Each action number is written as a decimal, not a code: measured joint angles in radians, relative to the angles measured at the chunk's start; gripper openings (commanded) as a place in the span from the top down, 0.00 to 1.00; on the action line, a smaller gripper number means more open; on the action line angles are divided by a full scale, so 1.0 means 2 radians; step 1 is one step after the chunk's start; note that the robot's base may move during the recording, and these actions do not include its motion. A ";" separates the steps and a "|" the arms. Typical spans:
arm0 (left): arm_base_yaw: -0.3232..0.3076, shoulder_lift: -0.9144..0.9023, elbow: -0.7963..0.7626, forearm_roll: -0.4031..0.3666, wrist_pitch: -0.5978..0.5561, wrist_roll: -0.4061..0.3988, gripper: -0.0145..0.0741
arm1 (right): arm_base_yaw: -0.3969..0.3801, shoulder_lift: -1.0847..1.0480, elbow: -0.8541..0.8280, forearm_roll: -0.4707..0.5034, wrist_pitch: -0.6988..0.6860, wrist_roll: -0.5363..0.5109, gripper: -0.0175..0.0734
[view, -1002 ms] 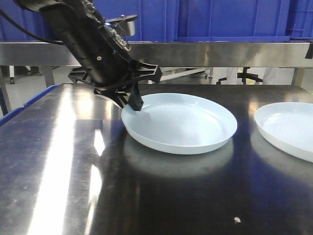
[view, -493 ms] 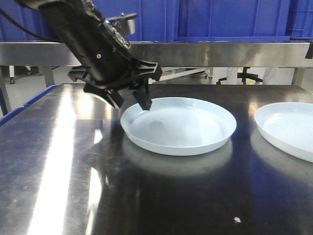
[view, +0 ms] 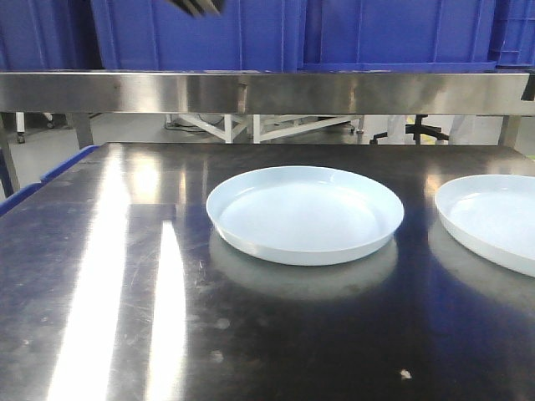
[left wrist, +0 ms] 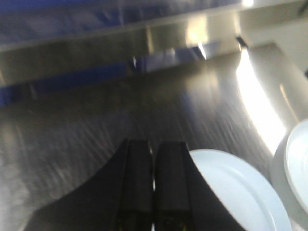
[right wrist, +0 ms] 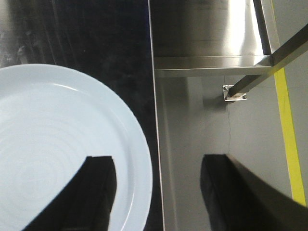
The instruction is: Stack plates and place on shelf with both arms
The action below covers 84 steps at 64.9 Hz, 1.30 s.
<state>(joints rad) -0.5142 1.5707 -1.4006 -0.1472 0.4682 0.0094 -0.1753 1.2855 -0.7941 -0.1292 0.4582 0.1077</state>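
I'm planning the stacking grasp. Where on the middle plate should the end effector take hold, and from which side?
Probably the low upturned rim at the left edge of the middle plate, one finger inside, one outside: it lies flat and is too wide to span. Come from the left with the left end effector, now shut, so open it first.

Plain matte black left hand (left wrist: 154,149) and right hand (right wrist: 156,166), angular, with flat inner faces.

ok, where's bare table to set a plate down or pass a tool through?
Bare: the left part of the table, from its left edge to the centre plate, and the front strip before both plates. Crowded: only a narrow gap separates the centre plate from the right plate.
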 measured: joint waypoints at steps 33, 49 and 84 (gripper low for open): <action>0.147 -0.271 0.244 0.002 -0.071 -0.012 0.73 | 0.008 0.000 0.000 0.017 0.000 0.000 0.26; 0.209 -0.380 0.378 0.014 -0.118 -0.012 0.73 | 0.013 0.000 0.000 0.019 0.000 0.000 0.26; 0.211 -0.416 0.442 0.034 -0.125 -0.012 0.73 | 0.013 0.000 0.000 0.022 0.000 0.000 0.26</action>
<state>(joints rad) -0.0923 0.7388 -0.5174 -0.0801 0.2183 -0.0145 -0.1491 1.2855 -0.7941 -0.0853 0.4587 0.1077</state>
